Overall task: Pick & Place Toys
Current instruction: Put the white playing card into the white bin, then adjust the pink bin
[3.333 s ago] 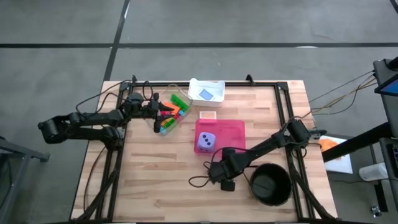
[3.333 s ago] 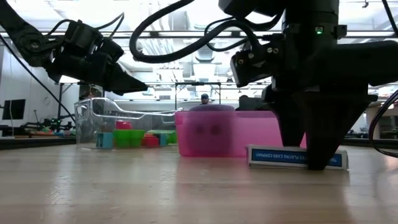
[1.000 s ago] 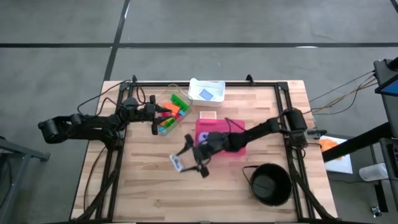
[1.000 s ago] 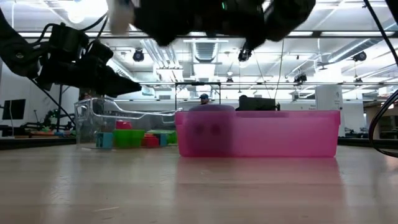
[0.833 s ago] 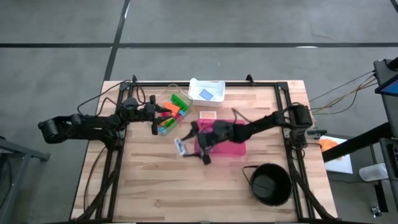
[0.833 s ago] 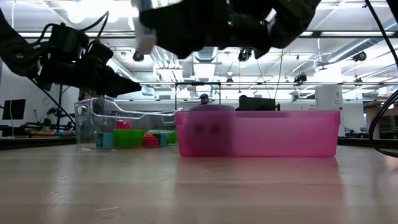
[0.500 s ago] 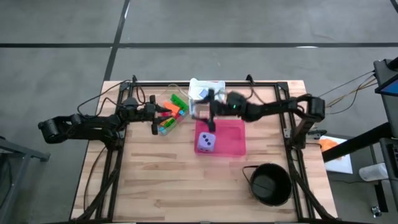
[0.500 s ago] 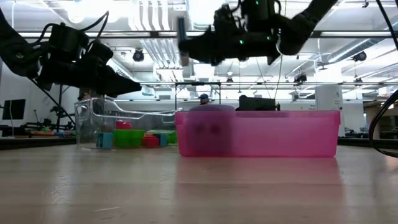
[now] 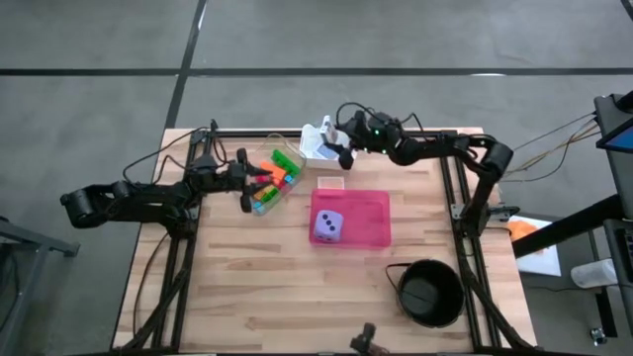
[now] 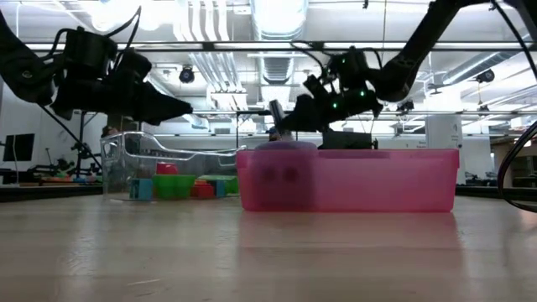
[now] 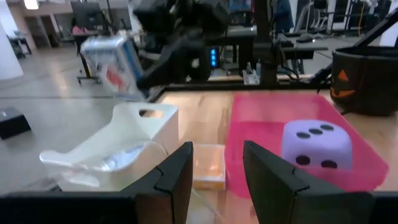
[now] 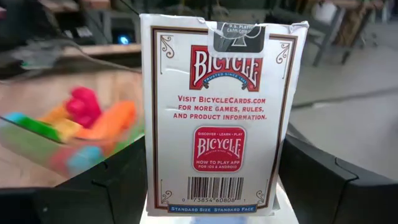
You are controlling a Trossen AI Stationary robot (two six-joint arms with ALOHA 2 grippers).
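Observation:
Several coloured bricks (image 9: 274, 178) lie in a clear tub (image 10: 134, 164) at the far left. The lilac die (image 9: 328, 227) sits in a pink bin (image 9: 371, 220) at the table's middle. My left gripper (image 9: 249, 184) hovers open and empty at the tub's near end; its fingers show apart in the left wrist view (image 11: 217, 180). My right gripper (image 9: 336, 140) is shut on a playing-card box (image 12: 217, 112) above a white tray (image 9: 312, 150) at the far edge. My right gripper pinches the card box by its two long narrow sides, near the barcode end (image 12: 211, 199), one finger (image 12: 118, 180) on each side. The box is lifted clear above the white tray and stands on end between the fingers, its printed face toward the wrist camera.
A small flat box (image 9: 331, 183) lies between the white tray and the pink bin. A black round bowl (image 9: 430, 294) stands at the near right. A small dark object (image 9: 364, 341) sits at the table's near edge. Black frame rails (image 9: 457, 188) run along the table's sides.
My right gripper has swung from the table's middle, left of the pink bin, across to the far edge with the card box held clear, and now hangs over the white tray. The die, once hidden under the arm, shows again.

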